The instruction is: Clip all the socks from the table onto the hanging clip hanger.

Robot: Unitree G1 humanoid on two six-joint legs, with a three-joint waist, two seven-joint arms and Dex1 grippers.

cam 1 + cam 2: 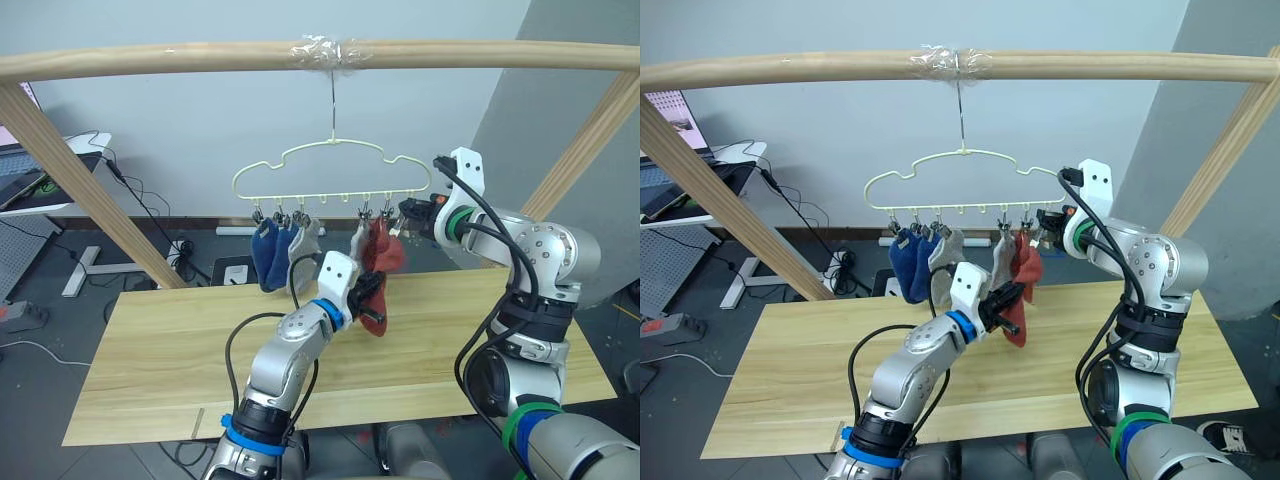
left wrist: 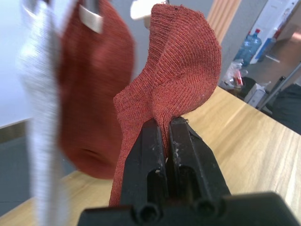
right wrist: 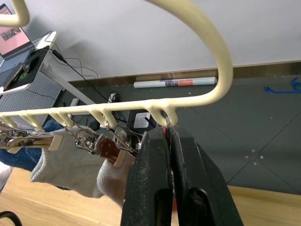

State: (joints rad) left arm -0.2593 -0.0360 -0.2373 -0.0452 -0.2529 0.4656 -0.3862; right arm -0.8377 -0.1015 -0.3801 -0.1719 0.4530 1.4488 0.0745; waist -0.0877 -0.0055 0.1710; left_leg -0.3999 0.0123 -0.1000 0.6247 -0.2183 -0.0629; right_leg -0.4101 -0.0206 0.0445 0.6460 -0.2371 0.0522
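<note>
While the table (image 1: 150,350) lies bare of socks below both arms, you have five socks clipped on the clip hanger (image 1: 330,165) and one sock in the left gripper (image 1: 372,290), six in all. The hanger hangs by its hook from the taped wooden bar (image 1: 200,55), above and behind the left gripper. Counting along its row: two blue socks (image 1: 270,255) at the far left, one light grey sock (image 1: 304,255) beside them, then a second grey sock (image 1: 359,243) and one rust-red sock (image 1: 386,252) directly above the left gripper. That gripper's two black fingers (image 2: 153,155) are pressed together on the second rust-red sock (image 2: 181,75), gripping its fabric so it rises past the fingertips, just beside the clipped red one. Your right gripper (image 3: 168,141) is up at the hanger's right end, right of the clipped red sock, its fingers closed against each other just under the last loop of the rail; what they pinch there, you cannot tell from the wrist view
</note>
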